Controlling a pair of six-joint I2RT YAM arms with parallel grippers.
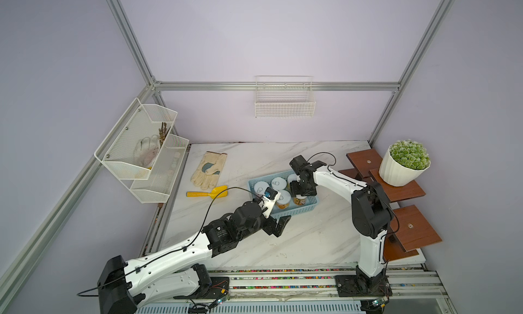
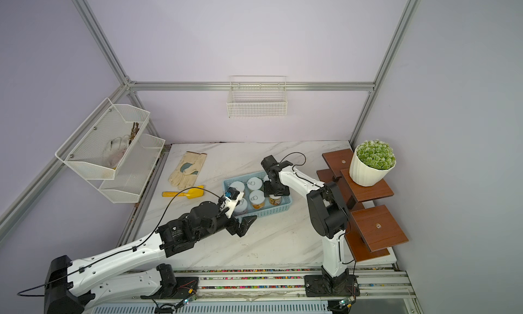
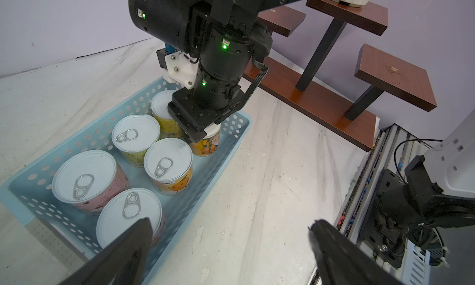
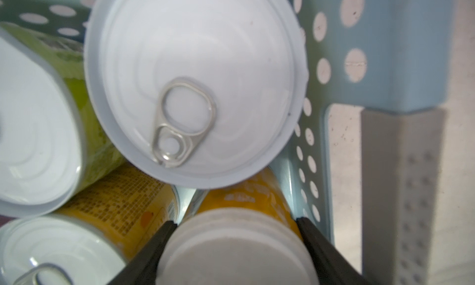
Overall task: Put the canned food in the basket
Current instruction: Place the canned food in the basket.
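Observation:
The light-blue basket (image 1: 294,212) (image 2: 268,212) (image 3: 84,140) sits mid-table and holds several cans with silver pull-ring lids. My right gripper (image 1: 301,195) (image 2: 275,195) (image 4: 236,245) reaches down into its right front corner. It is shut on an orange-labelled can (image 3: 207,143) (image 4: 231,258), which stands upright beside the perforated wall (image 4: 411,65). A yellow can (image 3: 164,109) and an orange one (image 3: 168,165) are its neighbours. My left gripper (image 1: 280,225) (image 2: 246,225) (image 3: 231,224) is open and empty in front of the basket, one finger over a pink can (image 3: 128,214).
A work glove (image 1: 209,169) and a yellow trowel (image 1: 208,193) lie left of the basket. A white mesh rack (image 1: 141,151) hangs on the left wall and a wire basket (image 1: 284,100) on the back wall. A wooden stepped stand (image 1: 410,230) with a potted plant (image 1: 404,162) stands at the right.

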